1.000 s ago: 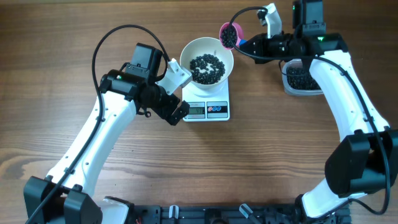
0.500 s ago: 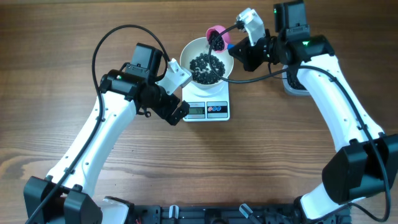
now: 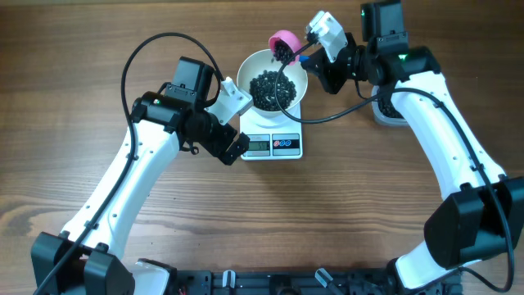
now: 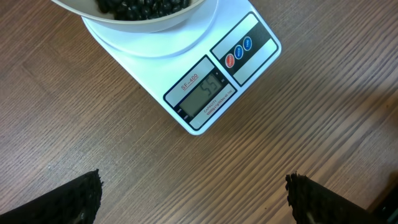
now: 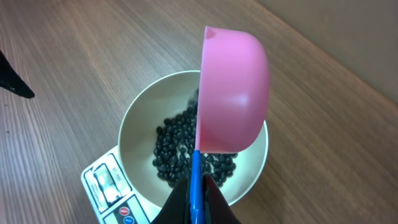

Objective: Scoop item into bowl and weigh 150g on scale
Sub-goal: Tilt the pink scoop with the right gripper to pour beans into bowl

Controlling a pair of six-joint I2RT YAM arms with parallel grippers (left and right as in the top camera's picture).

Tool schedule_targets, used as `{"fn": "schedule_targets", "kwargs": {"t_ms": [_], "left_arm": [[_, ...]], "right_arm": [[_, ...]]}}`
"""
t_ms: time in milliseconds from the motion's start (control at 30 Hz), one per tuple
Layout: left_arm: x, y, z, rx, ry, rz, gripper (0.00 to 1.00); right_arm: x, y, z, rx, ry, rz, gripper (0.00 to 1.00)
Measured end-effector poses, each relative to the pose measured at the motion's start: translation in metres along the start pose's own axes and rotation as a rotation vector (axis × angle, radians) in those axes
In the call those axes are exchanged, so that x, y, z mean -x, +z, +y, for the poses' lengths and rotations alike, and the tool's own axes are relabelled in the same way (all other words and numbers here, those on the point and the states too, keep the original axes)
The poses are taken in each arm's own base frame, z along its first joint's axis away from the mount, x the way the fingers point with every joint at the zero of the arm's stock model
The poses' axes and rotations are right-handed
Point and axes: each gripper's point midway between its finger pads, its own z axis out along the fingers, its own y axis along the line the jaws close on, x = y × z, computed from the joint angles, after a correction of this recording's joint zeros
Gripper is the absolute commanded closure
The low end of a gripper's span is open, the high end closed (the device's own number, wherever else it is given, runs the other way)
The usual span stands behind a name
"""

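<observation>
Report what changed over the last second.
The right gripper, shut on the pink scoop by its handle, swung it left from beside the bowl to above the rim and tipped it sideways over the beans. The open left gripper, the bowl and the scale stayed put.

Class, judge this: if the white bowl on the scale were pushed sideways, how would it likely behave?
The bowl, wide and low, would probably slide on the smooth scale top rather than tip. The beans only cover its bottom, so it is likely fairly light. Being small and round, they would probably roll about inside.
</observation>
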Motion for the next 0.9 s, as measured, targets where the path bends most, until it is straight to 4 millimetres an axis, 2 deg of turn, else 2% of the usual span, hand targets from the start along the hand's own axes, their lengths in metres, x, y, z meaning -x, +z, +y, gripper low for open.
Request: {"fn": "schedule_targets", "kwargs": {"t_ms": [400,900], "left_arm": [[0.0,0.0,0.0,0.0,0.0,0.0,0.0],[0.0,0.0,0.0,0.0,0.0,0.0,0.0]], "right_arm": [[0.0042,0.0058,0.005,-0.016,-0.125,0.008,0.96],[0.0032,0.0057,0.0039,-0.022,-0.131,0.014,0.96]]}}
